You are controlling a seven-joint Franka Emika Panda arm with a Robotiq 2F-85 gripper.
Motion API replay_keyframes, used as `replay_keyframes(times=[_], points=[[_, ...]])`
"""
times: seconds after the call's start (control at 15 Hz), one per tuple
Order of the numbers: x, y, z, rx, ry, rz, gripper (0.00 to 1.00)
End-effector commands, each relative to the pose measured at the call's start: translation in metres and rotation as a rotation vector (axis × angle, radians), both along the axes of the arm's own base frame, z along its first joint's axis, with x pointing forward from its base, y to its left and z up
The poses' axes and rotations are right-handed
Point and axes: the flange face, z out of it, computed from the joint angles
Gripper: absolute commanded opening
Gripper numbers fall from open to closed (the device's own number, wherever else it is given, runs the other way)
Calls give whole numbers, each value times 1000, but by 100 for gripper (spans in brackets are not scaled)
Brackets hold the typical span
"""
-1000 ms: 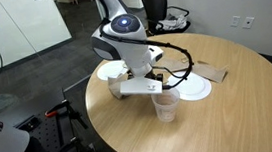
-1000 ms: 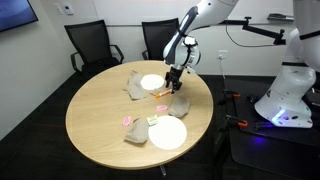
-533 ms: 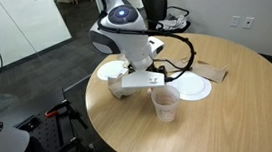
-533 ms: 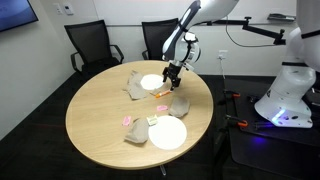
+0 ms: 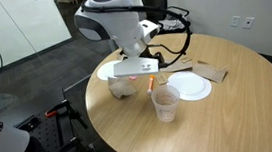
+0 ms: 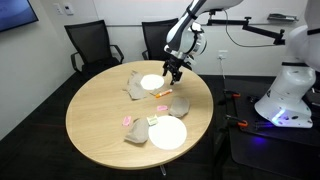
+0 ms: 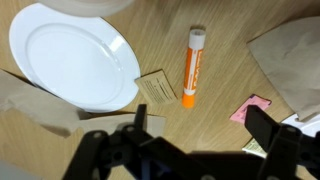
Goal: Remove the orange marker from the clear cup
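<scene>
The orange marker [image 7: 193,67] lies flat on the wooden table, outside the cup; it also shows in both exterior views [image 5: 151,83] [image 6: 160,92]. The clear cup [image 5: 165,105] stands upright near the table's front edge, a short way from the marker, with nothing to be seen in it. Its edge shows at the top left of the wrist view. My gripper [image 7: 200,135] hangs open and empty above the table, over the marker; it shows in both exterior views [image 5: 138,74] [image 6: 175,72].
A white plate [image 7: 70,55] lies beside the marker, with a small tan card [image 7: 157,88] at its edge. A pink paper scrap [image 7: 252,108] and a brown napkin [image 7: 290,55] lie on the other side. Another white plate [image 5: 189,86] sits behind the napkin.
My gripper has risen away from the table and the arm has lifted. The marker now shows lying on the table below it.
</scene>
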Motion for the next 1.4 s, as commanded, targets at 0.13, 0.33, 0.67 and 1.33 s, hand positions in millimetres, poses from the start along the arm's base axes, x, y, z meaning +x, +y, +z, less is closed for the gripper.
replay_keyframes(times=[0.13,0.33,0.67,1.33], points=[[-29,2,45,-4,-3,-79,100],[-35,1,66,-4,-7,-99,100],[-40,1,99,-13,-26,-126,100],[-41,11,152,-29,-82,-156,100]])
